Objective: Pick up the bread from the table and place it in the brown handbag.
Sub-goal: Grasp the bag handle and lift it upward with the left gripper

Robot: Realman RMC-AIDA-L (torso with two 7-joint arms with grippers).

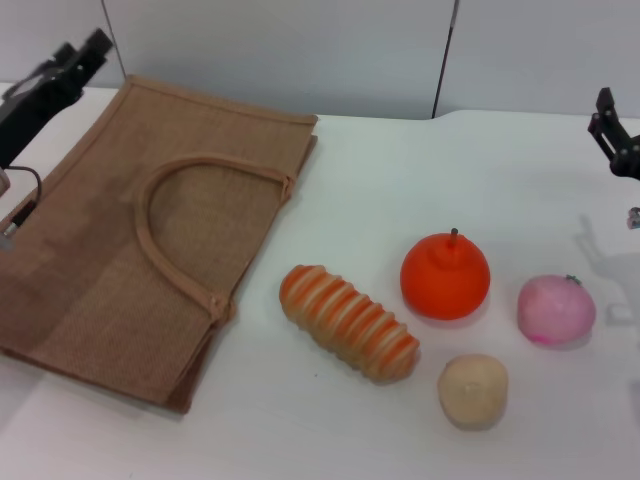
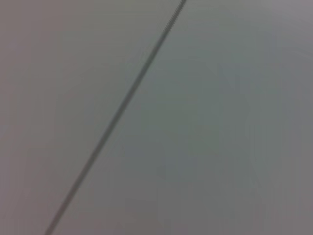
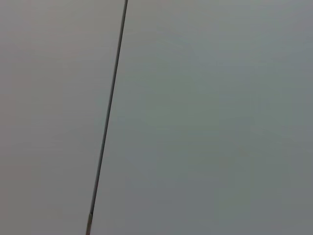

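Left gripper raised at far left, over the far left corner of the brown handbag; finger gap cannot tell. Handbag lies flat on the table, left half. Bread lies just right of the bag's near right corner, not touching, well apart from both grippers. Right of it: orange fruit, beige ball, pink fruit. Right gripper raised at far right edge; gap cannot tell. Only the head view shows table and objects; both wrist views show a plain grey panel with one dark seam
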